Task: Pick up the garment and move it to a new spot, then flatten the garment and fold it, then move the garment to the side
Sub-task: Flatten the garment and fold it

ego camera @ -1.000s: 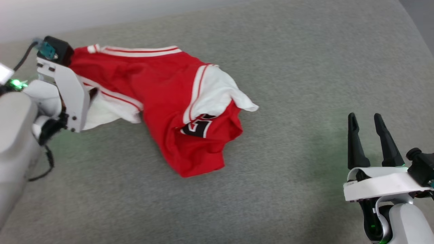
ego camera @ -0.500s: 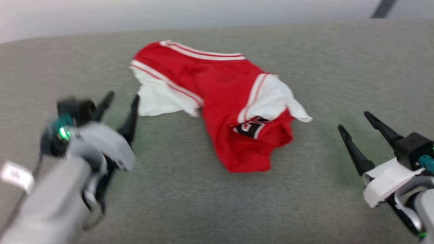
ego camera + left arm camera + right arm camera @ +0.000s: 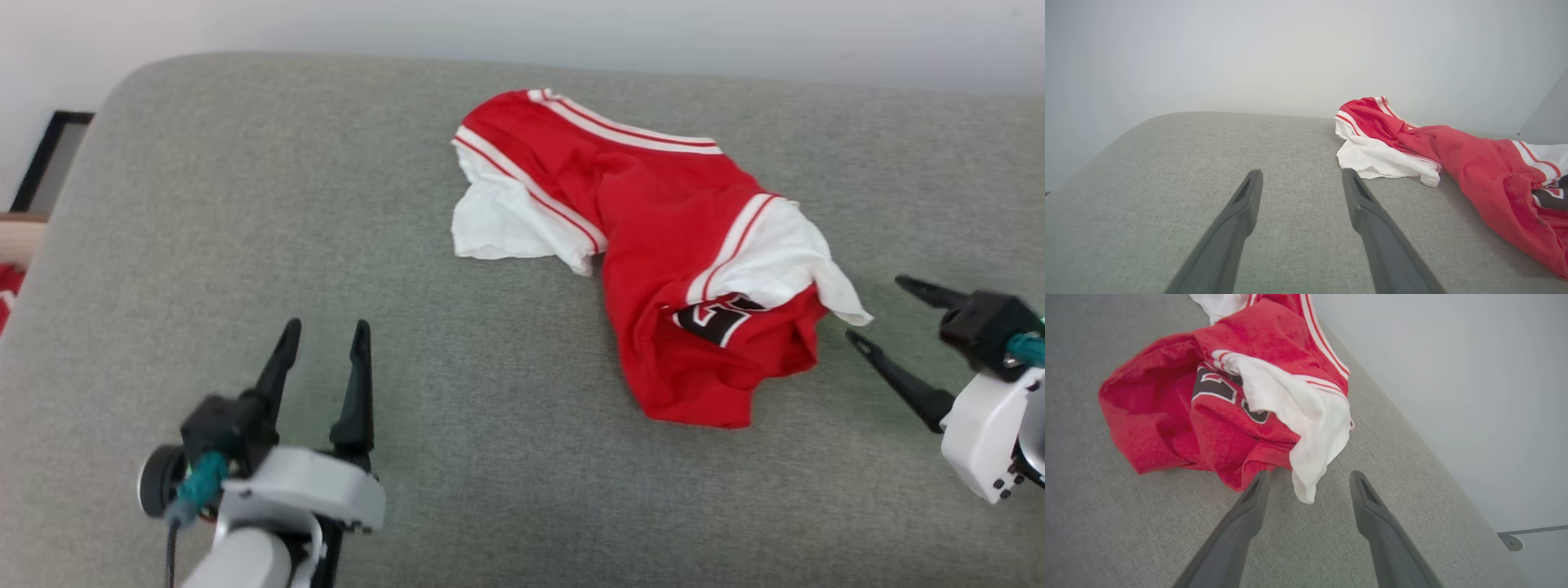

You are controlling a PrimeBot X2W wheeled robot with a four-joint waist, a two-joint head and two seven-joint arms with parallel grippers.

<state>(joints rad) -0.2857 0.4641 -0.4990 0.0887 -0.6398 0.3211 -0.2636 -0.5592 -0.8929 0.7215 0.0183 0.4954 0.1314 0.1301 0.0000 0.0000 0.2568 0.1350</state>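
The garment [image 3: 653, 237], a red jersey with white sleeves, striped trim and black numerals, lies crumpled on the grey cushion [image 3: 326, 229]. In the left wrist view the garment [image 3: 1437, 151] sits to the right of the fingers. My left gripper [image 3: 325, 335] stands open at the lower left, well clear of the cloth, nothing between its fingers. My right gripper [image 3: 873, 309] is open just right of the white sleeve tip. In the right wrist view that sleeve [image 3: 1310, 428] hangs toward the gap between the fingers, apart from them.
The cushion's far edge meets a pale wall [image 3: 571, 33]. Off its left edge I see a dark frame [image 3: 45, 151] and a bit of red cloth [image 3: 6, 286].
My left gripper drew back to the lower left, still open and empty. The head camera turned left, shifting the picture. My right gripper tilted toward the sleeve.
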